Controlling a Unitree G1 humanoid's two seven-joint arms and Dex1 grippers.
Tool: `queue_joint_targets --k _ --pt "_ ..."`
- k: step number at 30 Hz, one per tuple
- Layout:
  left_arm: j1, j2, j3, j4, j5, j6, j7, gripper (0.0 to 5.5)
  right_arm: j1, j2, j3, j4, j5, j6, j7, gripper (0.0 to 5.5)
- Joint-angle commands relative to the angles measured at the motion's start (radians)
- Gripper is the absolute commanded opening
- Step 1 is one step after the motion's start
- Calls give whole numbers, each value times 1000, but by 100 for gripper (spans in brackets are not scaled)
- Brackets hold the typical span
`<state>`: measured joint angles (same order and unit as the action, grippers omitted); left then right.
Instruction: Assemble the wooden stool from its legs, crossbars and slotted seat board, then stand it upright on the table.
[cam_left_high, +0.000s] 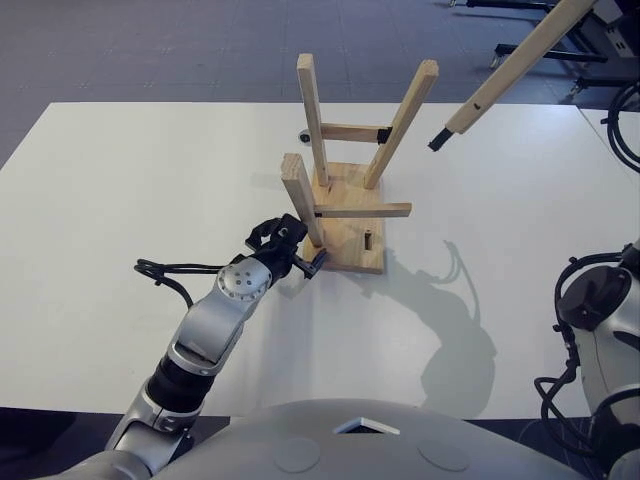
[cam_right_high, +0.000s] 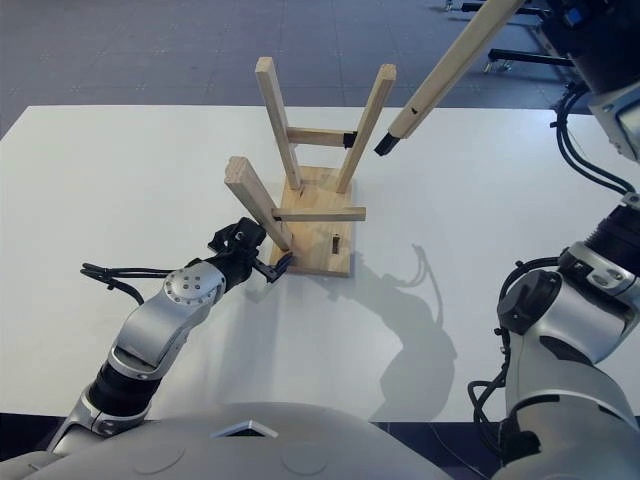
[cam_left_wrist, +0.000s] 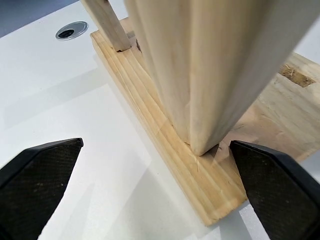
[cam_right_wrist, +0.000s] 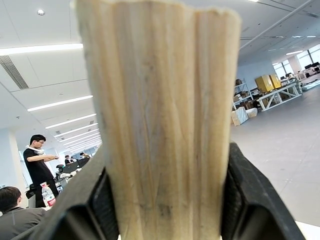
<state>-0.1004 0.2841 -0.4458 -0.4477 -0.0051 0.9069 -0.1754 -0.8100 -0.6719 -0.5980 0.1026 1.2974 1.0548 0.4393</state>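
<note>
Three pale, square-section wooden legs stick up out of the pale wooden slotted seat board (cam_left_high: 352, 255). It lies flat near the middle of the white worktop (cam_left_high: 120, 180), so we're basically seeing the stool upside down. The near leg (cam_left_high: 300, 195) stands at the board corner closest to the robot's left arm. The far left leg (cam_left_high: 312, 110) and far right leg (cam_left_high: 403, 120) splay apart towards their tops. A short wooden crossbar (cam_left_high: 350, 132) links those two. A second wooden crossbar (cam_left_high: 365, 210) runs out sideways from the near leg, and its other end looks free to us. One small open slot (cam_left_high: 368, 240) shows near the board's right edge.

The left end effector (cam_left_high: 292, 245) is down at worktop level by the near leg's foot. Its black fingers (cam_left_wrist: 42, 167) are spread wide, one on each side of the leg, and neither touches wood in the left wrist view. A small round metal-ringed hole (cam_left_wrist: 71, 30) sits in the worktop just past the board.

The fourth wooden leg (cam_left_high: 510, 70) is up in the air to the right, beyond the board. It's tilted, and its black-tipped lower end points down towards the far right leg but stays clear of it. The right end effector (cam_right_wrist: 162, 200) is pinching it, with black pads (cam_right_wrist: 250, 200) pressed against both sides.
</note>
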Motion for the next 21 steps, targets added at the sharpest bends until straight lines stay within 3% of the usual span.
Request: queue_joint_targets --k 1,12,21 --pt "-5 49 -48 35 25 98 -39 540 -2 1 0 -10 19 -9 -9 208" --pt "-42 125 31 -19 -11 143 -134 540 9 -3 -1 -3 15 -22 4 208" --pt "8 189 -22 30 51 46 -135 540 12 2 6 -9 22 -17 1 208"
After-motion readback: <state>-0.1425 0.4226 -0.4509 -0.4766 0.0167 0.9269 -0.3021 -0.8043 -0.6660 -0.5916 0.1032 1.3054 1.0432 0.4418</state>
